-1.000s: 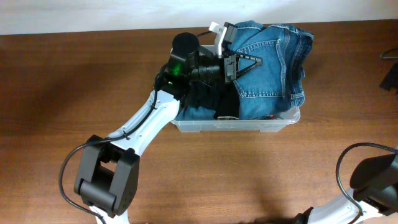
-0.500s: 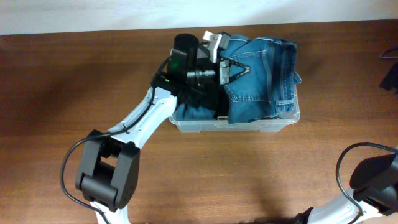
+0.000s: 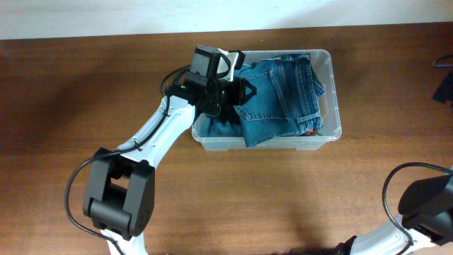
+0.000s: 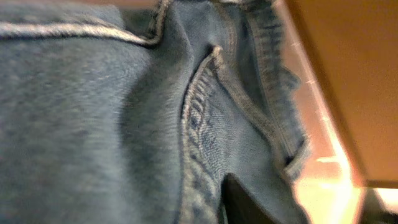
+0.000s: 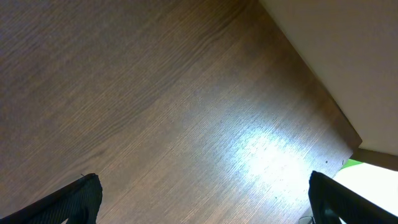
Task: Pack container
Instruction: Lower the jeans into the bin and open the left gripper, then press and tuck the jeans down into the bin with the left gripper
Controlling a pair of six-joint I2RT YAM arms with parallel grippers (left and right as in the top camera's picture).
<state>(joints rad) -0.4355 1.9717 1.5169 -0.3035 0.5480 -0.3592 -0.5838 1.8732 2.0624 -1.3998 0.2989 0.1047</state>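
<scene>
Container [image 3: 329, 64], a clear plastic bin, sits in the upper middle of the overhead frame on a brown wooden table [image 3: 71, 106]. Folded blue jeans [image 3: 279, 95] lie inside it, covering the middle and most of the right half. Their lower left corner hangs over the front rim, with a strip of bare floor showing along the right wall. At the bin's lower left corner more blue cloth [image 3: 212, 129] shows beside the arm; I cannot tell whether it belongs to the same jeans.

The left gripper [image 3: 239, 88] is down over the bin's left half, at the left edge of the jeans. Its wrist view is filled with blurred denim, a seam and a pocket edge, with one dark finger [image 4: 249, 202] at the bottom. Its jaws seem to stand apart; whether they are opening to release the cloth cannot be told.

The right gripper [image 5: 211, 205] is spread wide over bare table, holding nothing.

Packing looks far along: the jeans are mostly in, and no loose item shows on the table. What seems left is for the left arm to tuck in that corner and lift clear.
</scene>
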